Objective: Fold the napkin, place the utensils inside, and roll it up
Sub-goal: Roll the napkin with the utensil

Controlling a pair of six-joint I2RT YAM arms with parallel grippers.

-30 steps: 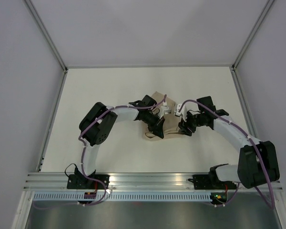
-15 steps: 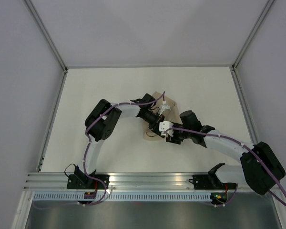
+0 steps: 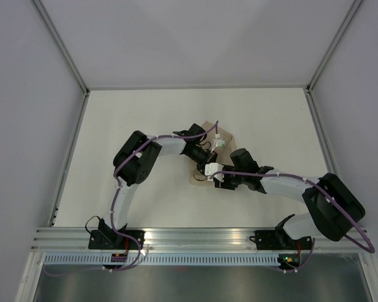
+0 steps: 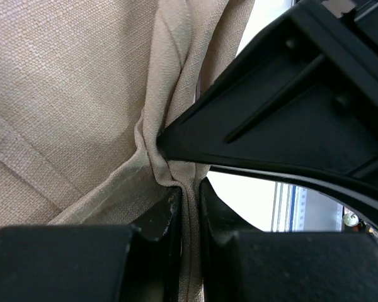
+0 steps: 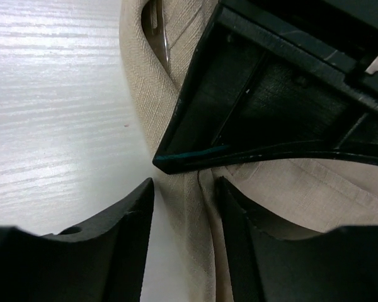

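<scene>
Black two-finger left gripper [image 4: 189,192] is almost closed and pinches a raised fold of the tan woven cloth napkin [image 4: 69,94] between its tips. The black right gripper [image 5: 185,184] has its fingers apart, one on each side of the napkin's edge, and they do not squeeze it. Both arms reach forward and bend inward, so the two grippers meet tip to tip low over the white table [image 5: 50,94]. The napkin lies folded under both grippers. Silver metal tines of the fork [image 5: 159,28] show inside a fold, just beyond the right gripper.
</scene>
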